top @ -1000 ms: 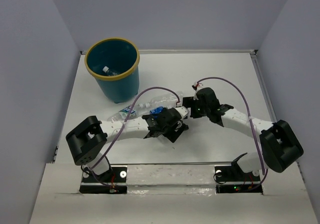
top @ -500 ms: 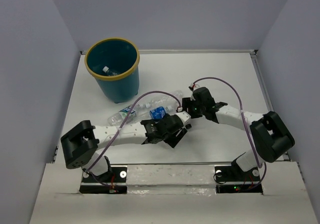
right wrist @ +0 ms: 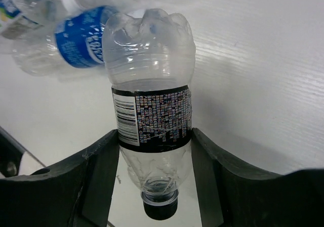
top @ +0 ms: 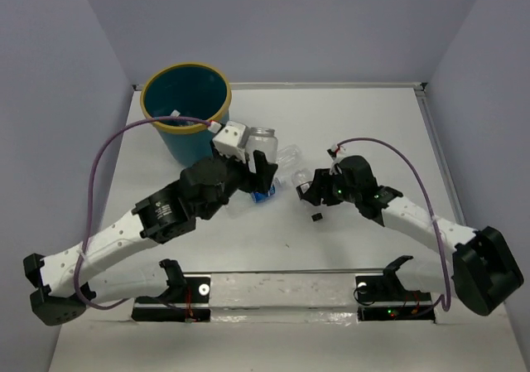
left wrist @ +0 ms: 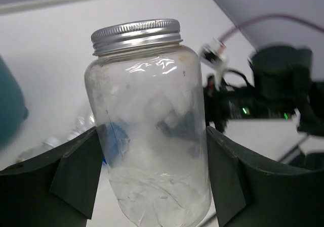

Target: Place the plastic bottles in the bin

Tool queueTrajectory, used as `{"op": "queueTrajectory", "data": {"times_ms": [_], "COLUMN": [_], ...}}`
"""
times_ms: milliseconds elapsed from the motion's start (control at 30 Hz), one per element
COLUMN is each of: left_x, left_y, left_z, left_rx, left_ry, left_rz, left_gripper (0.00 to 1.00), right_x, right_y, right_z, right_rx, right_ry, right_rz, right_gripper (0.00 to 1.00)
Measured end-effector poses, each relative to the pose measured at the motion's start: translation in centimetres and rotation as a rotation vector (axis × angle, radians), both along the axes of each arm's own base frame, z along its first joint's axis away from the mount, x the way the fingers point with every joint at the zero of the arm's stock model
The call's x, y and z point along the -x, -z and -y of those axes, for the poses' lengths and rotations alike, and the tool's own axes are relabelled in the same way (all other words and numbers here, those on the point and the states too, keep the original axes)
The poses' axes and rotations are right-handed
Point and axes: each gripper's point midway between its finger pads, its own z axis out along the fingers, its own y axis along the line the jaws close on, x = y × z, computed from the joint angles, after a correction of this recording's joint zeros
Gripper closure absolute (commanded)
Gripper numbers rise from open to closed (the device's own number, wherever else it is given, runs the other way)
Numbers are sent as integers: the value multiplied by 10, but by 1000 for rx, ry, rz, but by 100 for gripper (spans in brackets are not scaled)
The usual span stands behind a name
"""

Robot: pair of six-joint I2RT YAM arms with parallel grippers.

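Since a second ago, our left arm has swung up off pile toward bin; jar now lifted clear of table, just right of bin, not yet over opening. Our left gripper clamps jar's lower body, silver lid up. Our right gripper sits low, jaws pinching black-label bottle held up off table, cap toward wrist; blue-label bottle just beside. Step in hand, we judge: carry and drop. Next we need jar above yellow rim before release. Left arm stretched forward, elbow raised; right arm reaching inward, low.
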Motion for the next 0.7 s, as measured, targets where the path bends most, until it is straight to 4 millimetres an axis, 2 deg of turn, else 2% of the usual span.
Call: {"op": "queueTrajectory", "data": {"times_ms": [100, 133, 200, 333, 433, 467, 500, 533, 600, 700], "left_x": [-39, -61, -104, -167, -194, -202, -208, -214, -223, -231], "left_y": [-33, -43, -58, -66, -58, -55, -52, -48, -47, -42], "left_z": [-28, -48, -86, -134, -156, -162, -169, -174, -184, -194], "left_rx": [76, 93, 97, 71, 38, 27, 19, 11, 8, 4], "left_ry": [-146, -232, -398, -588, -666, -685, -706, -720, -742, -756], "left_rz": [57, 78, 103, 110, 97, 92, 88, 80, 73, 54], "left_gripper": [51, 51, 51, 51, 49, 39, 33, 19, 2, 1], "right_x": [4, 7, 11, 18, 22, 22, 23, 22, 18, 10], "right_y": [-29, -45, -65, -95, -109, -114, -116, -122, -140, -165], "right_z": [-2, -3, -6, -13, -19, -22, -24, -27, -37, -51], "right_rx": [-59, -88, -124, -168, -185, -190, -192, -197, -211, -234], "right_ry": [-11, -17, -30, -59, -77, -85, -90, -98, -114, -134], "right_rz": [68, 109, 154, 200, 215, 219, 220, 225, 243, 276], "right_gripper": [66, 66, 67, 69, 69, 70, 69, 70, 70, 71]}}
